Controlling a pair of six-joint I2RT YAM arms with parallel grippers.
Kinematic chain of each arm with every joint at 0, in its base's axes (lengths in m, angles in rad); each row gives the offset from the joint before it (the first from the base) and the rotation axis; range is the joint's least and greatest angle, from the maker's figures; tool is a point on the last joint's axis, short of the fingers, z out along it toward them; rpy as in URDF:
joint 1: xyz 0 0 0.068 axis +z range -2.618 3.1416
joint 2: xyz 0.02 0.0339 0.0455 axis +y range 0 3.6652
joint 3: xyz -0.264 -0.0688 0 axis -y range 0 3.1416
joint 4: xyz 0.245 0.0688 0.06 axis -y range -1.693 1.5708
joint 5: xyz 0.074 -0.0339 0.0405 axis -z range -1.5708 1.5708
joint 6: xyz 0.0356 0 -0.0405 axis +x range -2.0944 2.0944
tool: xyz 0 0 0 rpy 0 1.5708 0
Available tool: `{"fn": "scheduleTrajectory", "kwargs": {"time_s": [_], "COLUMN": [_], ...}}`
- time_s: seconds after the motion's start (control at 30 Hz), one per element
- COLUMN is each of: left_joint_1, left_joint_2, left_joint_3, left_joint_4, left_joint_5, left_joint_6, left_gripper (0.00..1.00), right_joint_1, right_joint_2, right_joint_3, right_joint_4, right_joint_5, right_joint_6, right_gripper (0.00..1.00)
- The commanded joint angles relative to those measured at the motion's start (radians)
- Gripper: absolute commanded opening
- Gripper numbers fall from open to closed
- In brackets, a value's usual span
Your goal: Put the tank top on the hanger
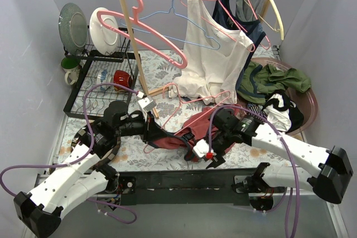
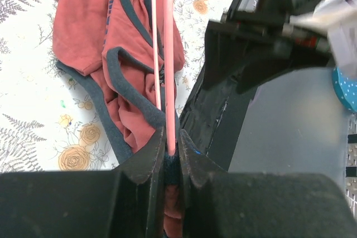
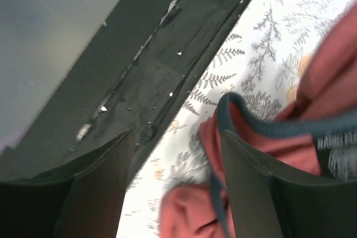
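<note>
The rust-red tank top (image 1: 192, 128) with navy trim lies crumpled on the floral cloth between my two grippers. The thin pink wire hanger (image 1: 177, 96) lies partly under and through it, hook toward the back. My left gripper (image 1: 149, 128) is shut on the hanger's wire (image 2: 168, 54) together with a fold of the tank top (image 2: 83, 20); its tips (image 2: 171, 142) pinch both. My right gripper (image 1: 215, 159) is open at the top's near edge. In the right wrist view (image 3: 175, 185) a navy-trimmed strap (image 3: 262, 129) lies just beyond the open fingers.
A wooden rail at the back carries a thick pink hanger (image 1: 139, 26), a blue wire hanger (image 1: 178, 15), a white tank top (image 1: 215, 54) and a navy top (image 1: 245, 23). A dish rack (image 1: 83, 90) stands at the left. A basket of clothes (image 1: 309, 107) is at the right. A black strip (image 1: 184, 179) marks the near edge.
</note>
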Motion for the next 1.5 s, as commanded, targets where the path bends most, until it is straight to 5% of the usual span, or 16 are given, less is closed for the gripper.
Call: {"fn": "scheduleTrajectory", "kwargs": {"time_s": [0.0,0.23,0.4,0.53,0.67,0.77,1.07,1.23,1.47], "left_joint_1": [0.000,0.000,0.000,0.000,0.000,0.000,0.000,0.000,0.000], "left_joint_2": [-0.018,-0.020,-0.030,-0.032,-0.038,-0.049,-0.073,-0.047,-0.036], "left_joint_3": [0.006,0.003,0.006,0.004,0.021,0.047,0.060,0.092,0.130], "left_joint_4": [0.034,0.028,0.024,0.021,0.001,-0.028,-0.056,-0.093,-0.160], "left_joint_5": [0.005,0.010,0.009,0.009,-0.005,-0.007,0.030,0.064,0.073], "left_joint_6": [-0.018,-0.013,-0.007,0.001,0.021,0.045,0.099,0.143,0.203], "left_gripper": [0.00,0.00,0.00,0.00,0.00,0.00,0.00,0.00,0.00], "right_joint_1": [0.135,0.177,0.203,0.219,0.220,0.196,-0.327,-0.585,-0.893], "right_joint_2": [0.078,0.198,0.265,0.296,0.256,0.142,-0.239,-0.292,-0.207], "right_joint_3": [0.072,0.128,0.107,0.108,0.099,0.066,0.019,0.050,0.216], "right_joint_4": [0.057,0.102,0.114,0.054,0.001,-0.024,-0.092,-0.053,-0.085], "right_joint_5": [0.208,0.311,0.383,0.388,0.418,0.479,0.435,0.437,0.236], "right_joint_6": [-0.059,-0.048,-0.055,-0.055,-0.041,-0.019,-0.197,-0.289,-0.416], "right_gripper": [0.69,0.73,0.65,0.51,0.11,0.01,0.01,0.01,0.01]}}
